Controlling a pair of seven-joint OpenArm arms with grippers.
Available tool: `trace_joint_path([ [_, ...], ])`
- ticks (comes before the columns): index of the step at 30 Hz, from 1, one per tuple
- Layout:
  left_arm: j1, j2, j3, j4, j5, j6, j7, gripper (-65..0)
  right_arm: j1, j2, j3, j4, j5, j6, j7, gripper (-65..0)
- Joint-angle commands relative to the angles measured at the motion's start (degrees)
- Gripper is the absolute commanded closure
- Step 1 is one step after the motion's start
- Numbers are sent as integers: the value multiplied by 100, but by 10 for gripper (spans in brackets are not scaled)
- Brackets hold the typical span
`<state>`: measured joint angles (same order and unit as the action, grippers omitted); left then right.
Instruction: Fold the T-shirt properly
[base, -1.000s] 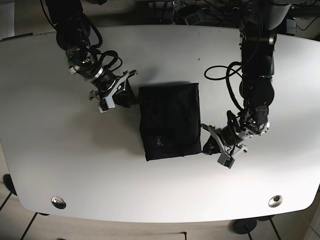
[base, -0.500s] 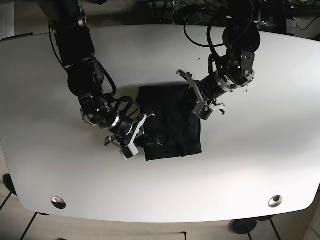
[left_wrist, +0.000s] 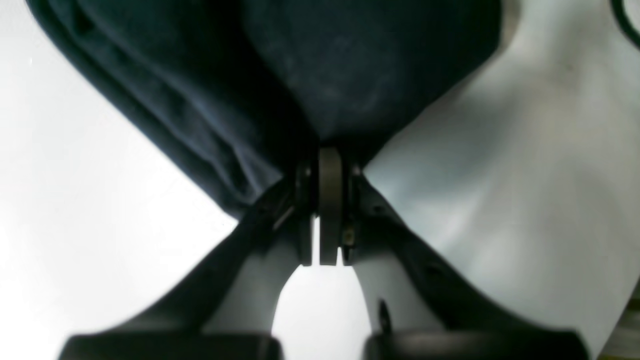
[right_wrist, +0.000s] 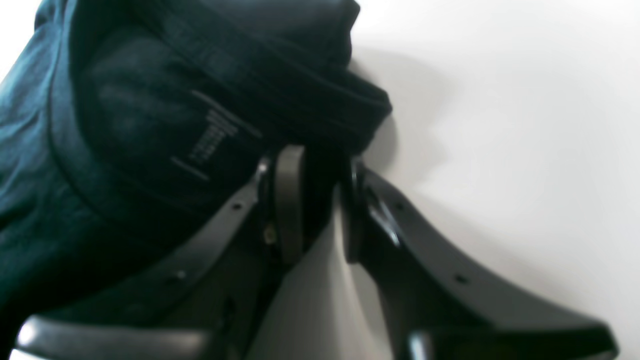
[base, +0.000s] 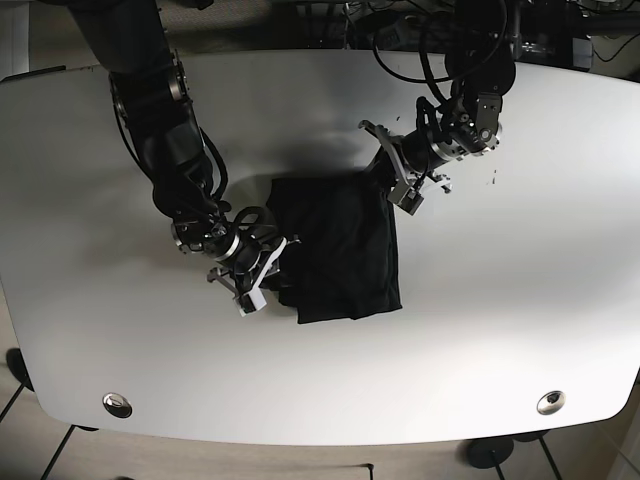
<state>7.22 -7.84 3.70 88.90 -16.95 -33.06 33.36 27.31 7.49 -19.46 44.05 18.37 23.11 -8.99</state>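
Base view, left to right. Right hand pinches the near-left corner of the T-shirt; pads pressed onto a thick dark hem. Shirt: partly folded dark rectangle, mid-surface, slightly nearer the far edge. Left hand clamps the far-right corner, pads pressed together on cloth.

Judged step: corners gripped to pull the folded shirt straight. Next: open the left hand, releasing its corner.

Count: one shirt, two hands.

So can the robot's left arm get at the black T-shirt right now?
Probably yes: the left end effector looks already shut on a corner of the folded black cotton T-shirt, with only bare white table around it.
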Motion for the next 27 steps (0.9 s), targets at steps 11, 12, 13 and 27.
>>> trace_joint_path([
  [11, -322, 6, 82, 1558, -94, 910, -97, 0, -1162, 249, 2250, 4294, 75, 58, -2419, -116],
  [12, -525, 129, 170, 1514, -59, 1165, -97, 0, -1241, 258, 2399, 4461, 75, 58, -2490, -116],
  [13, -683, 208, 249, 1365, -68, 1394, -97, -31, -1364, 267, 2549, 4610, 75, 67, -2560, -116],
  [27, -2063, 779, 2262, -1114, -59, 4189, -1556, -339, -2226, 267, 3595, 5041, 75, 67, -2621, -116],
])
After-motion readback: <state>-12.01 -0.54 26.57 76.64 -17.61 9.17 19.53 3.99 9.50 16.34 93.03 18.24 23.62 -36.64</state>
